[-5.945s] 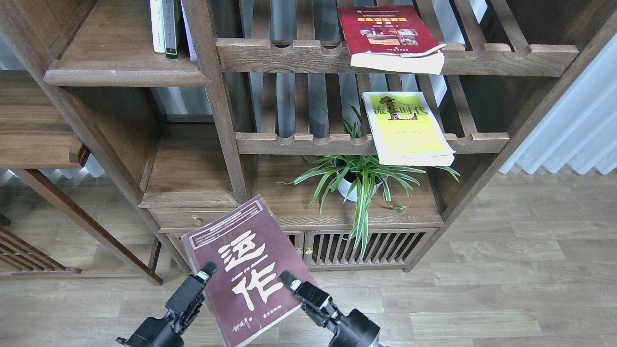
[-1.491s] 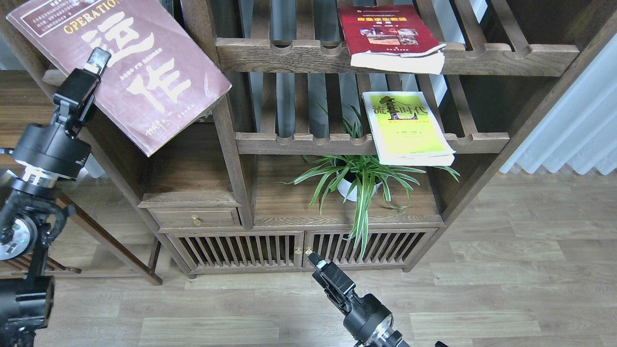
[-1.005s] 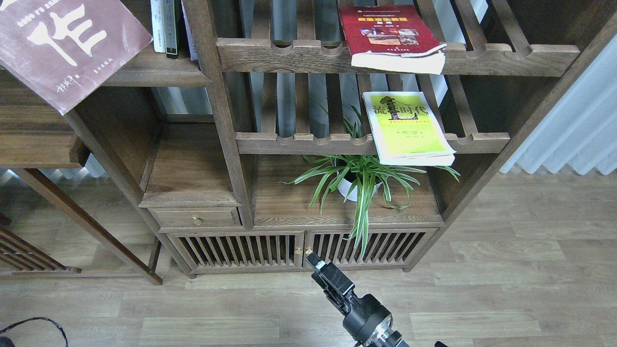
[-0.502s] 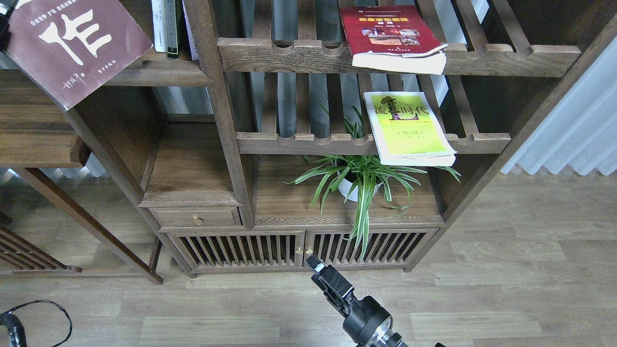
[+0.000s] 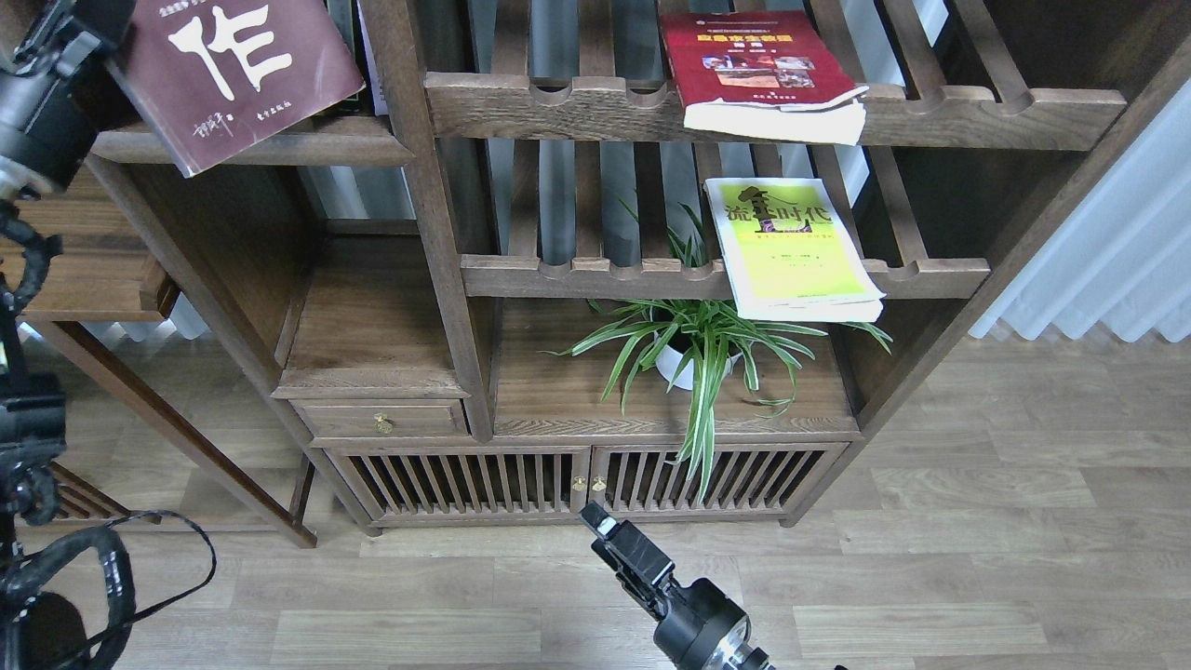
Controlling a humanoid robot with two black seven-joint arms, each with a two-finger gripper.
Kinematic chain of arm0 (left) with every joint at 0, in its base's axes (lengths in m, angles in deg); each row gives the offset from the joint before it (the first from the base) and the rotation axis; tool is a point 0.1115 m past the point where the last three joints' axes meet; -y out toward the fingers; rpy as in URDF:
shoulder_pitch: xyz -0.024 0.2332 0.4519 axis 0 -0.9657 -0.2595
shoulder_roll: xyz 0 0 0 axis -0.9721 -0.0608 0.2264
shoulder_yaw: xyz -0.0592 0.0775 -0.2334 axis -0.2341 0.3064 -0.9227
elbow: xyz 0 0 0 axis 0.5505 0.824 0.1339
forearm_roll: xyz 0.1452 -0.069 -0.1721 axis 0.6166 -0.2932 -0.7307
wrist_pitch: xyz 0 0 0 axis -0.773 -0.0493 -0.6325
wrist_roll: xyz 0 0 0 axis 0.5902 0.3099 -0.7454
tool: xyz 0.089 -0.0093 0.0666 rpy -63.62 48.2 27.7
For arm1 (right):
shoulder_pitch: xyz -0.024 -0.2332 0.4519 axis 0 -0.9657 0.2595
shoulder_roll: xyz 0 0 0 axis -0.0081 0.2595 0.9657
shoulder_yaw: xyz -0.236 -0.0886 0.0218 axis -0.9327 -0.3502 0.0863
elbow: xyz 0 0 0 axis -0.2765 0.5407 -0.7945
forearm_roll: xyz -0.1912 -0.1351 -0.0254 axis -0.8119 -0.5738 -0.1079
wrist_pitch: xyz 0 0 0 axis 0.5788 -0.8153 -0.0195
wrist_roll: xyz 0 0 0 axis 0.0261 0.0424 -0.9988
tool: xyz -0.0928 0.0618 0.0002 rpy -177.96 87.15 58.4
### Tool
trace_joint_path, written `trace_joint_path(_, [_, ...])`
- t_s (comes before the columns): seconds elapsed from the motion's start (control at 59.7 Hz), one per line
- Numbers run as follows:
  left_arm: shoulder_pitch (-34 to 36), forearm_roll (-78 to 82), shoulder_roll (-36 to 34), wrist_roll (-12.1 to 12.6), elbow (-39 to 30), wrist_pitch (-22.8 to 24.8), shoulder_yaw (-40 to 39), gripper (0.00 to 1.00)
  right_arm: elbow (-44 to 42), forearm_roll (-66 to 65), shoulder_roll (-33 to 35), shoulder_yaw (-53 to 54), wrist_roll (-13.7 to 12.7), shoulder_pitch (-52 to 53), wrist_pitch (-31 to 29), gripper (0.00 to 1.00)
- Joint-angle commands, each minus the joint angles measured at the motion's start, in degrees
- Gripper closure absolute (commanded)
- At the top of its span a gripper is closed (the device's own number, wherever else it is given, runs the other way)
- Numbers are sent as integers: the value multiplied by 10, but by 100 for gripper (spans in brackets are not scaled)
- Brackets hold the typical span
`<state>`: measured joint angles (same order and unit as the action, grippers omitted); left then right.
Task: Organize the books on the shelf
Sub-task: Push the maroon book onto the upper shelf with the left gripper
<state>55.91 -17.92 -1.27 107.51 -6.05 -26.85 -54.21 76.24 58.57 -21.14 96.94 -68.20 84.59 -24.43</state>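
Shelf (image 5: 279,147), solid dark plank with rounded front edge, at eleven o'clock in the head view, part of the big wooden bookcase (image 5: 437,242). Largest first among the rest: two slatted racks (image 5: 651,274) at twelve to one o'clock, then the curtain (image 5: 1098,251) at three.

Maroon book (image 5: 233,70) at eleven o'clock, tilted, lower corner overhanging the plank's front edge, apparently carried toward the upright volumes (image 5: 368,56) just beside it at its right. Judged mid-placement, not yet squared or stood up. Left end effector (image 5: 70,28) at ten to eleven o'clock, at the book's left edge, probably gripping it there; fingers cut off by the frame edge, so grip cannot be told for certain.

Red book (image 5: 758,65) lying flat at one o'clock on the upper rack, pages hanging over the notched rail. Yellow-green book (image 5: 791,247) flat on the lower rack at two o'clock, likewise overhanging. Both judged still to be moved.

Potted spider plant (image 5: 693,349) below the lower rack near centre, leaves reaching up close under the yellow-green book: a likely snag when reaching in.

Right end effector (image 5: 605,526) low at six o'clock over the floor, holding nothing; fingers seen end-on, spread not discernible.
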Motion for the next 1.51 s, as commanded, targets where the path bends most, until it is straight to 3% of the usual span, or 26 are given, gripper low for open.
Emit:
trace_joint_path(0.0, [1,-4,-22,3,-5,0,-5,100,-10,2,0,-2,1,0,0,2])
trace_joint_path(0.352, [1,-64,-117,1,7,0,-11,100,-29,5,0,-3,1,10,0,2])
trace_joint_path(0.586, [16,-24,-100,-11,32,0,-4,100,-18,5,0,-1,1,19,0,2])
trace_joint_path(0.938, [41,79,-98,-146,74,0,33,100,-7,5,0,-1,1,14,0,2])
trace_joint_path(1.206, [84,149,-103,-288,140,0,119,100,-7,5,0,-4,1,13,0,2])
trace_joint_path(1.306, [92,152,-104,-324,157,0,153,100,-6,5,0,-4,1,12,0,2])
trace_joint_path(1.323, [104,154,-106,-351,173,0,176,100,-6,5,0,-4,2,12,0,2])
trace_joint_path(1.34, [106,157,-106,-359,178,0,181,100,-6,5,0,-4,2,12,0,2])
trace_joint_path(1.491, [124,165,-109,-387,205,0,200,100,-6,5,0,-4,1,12,0,2])
